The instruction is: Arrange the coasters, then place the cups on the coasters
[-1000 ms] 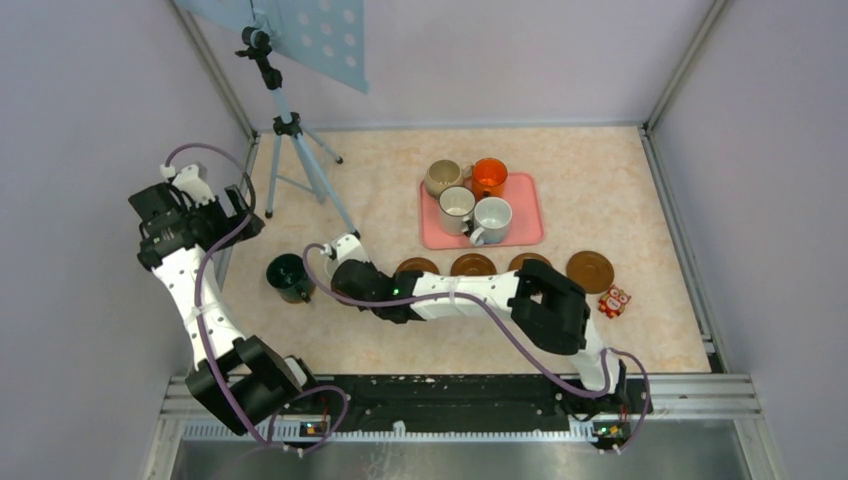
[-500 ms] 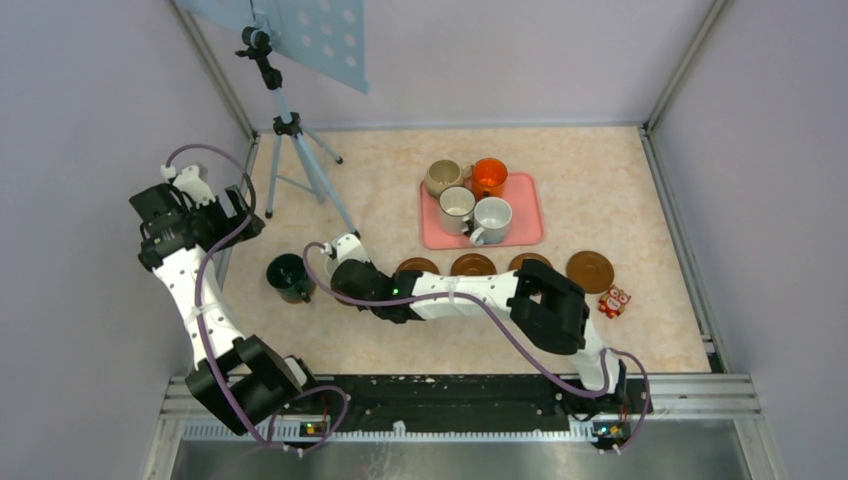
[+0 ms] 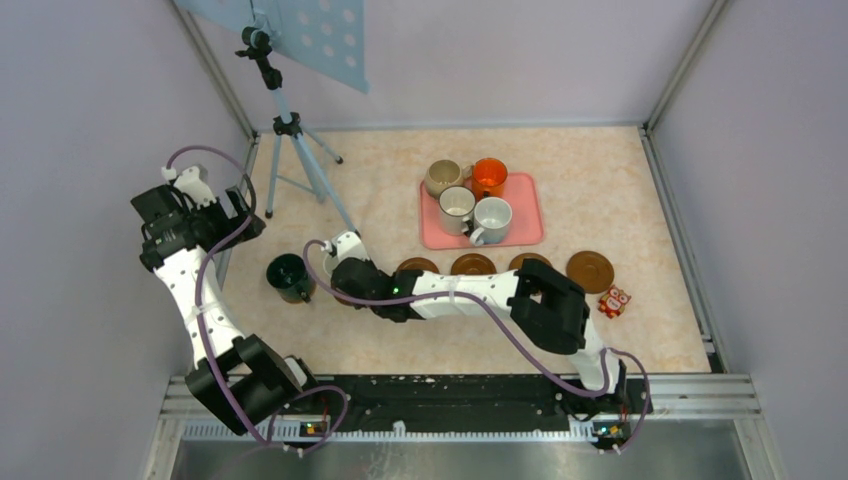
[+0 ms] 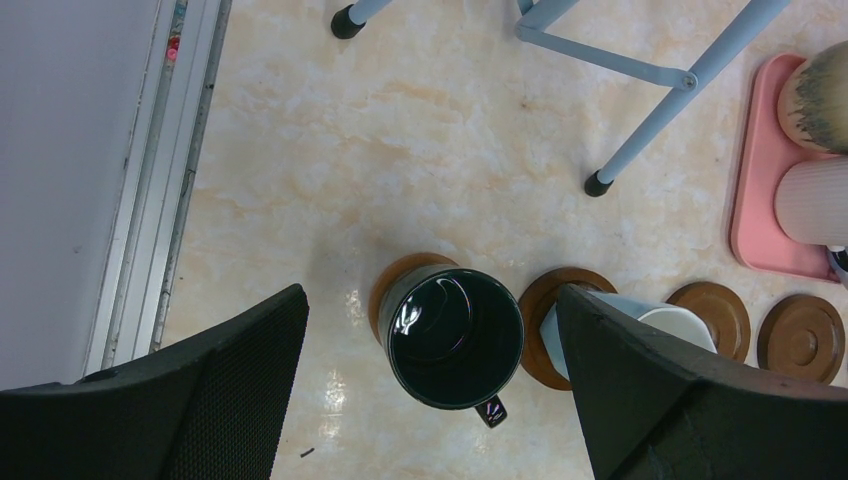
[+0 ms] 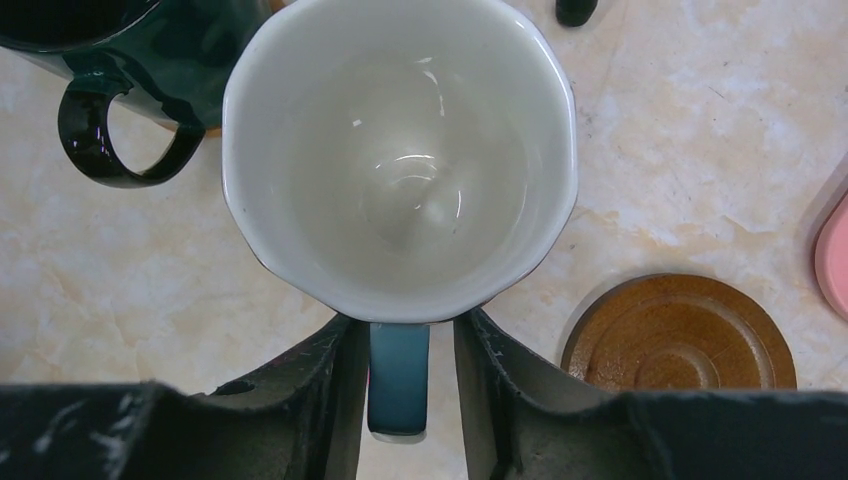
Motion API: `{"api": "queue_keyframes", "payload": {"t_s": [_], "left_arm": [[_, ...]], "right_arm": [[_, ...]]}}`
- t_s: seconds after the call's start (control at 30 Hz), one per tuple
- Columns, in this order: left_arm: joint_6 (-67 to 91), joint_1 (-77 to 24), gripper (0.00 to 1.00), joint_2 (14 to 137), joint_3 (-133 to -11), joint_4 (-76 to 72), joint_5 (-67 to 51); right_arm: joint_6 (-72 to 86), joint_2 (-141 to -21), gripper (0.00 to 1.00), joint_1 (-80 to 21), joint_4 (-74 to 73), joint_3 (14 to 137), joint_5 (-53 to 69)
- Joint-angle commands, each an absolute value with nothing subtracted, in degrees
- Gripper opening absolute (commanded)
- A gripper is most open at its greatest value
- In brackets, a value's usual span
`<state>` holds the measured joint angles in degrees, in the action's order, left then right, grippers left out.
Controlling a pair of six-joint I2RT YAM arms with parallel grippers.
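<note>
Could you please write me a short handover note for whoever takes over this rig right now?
Left tool: open, over the green mug, which sits on the end coaster.
Right tool: open, jaws astride the handle of the blue mug, which sits on the next coaster.
Done: coasters laid in a row, two mugs placed.
Left: four mugs on the tray go onto the four bare coasters.

A robotics lab cell: plain walls [image 3: 500, 60], aluminium frame rails [image 3: 679, 230], a tripod [image 3: 290, 150] holding a dotted board [image 3: 325, 30].
</note>
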<state>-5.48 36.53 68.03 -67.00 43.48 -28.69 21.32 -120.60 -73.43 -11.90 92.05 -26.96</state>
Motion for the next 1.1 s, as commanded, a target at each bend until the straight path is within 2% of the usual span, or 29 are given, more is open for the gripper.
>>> {"api": "queue_keyframes", "payload": {"t_s": [0.0,0.3,0.53,1.07], "left_arm": [[-4.75,36.37,0.99,67.92,-66.71,41.16,-29.35],[-4.49,36.38,0.99,68.07,-66.61,41.00,-29.44],[-3.93,36.36,0.99,68.11,-66.22,40.80,-29.69],[-3.48,36.37,0.99,68.31,-66.17,40.16,-29.77]], "right_arm": [[22.01,-117.71,0.36,-73.09,-9.80,94.51,-28.13],[21.48,-116.87,0.38,-73.05,-9.08,93.57,-27.15],[21.34,-115.55,0.32,-73.04,-8.96,92.32,-27.60],[20.70,-115.14,0.31,-73.04,-8.63,91.32,-24.61]]}}
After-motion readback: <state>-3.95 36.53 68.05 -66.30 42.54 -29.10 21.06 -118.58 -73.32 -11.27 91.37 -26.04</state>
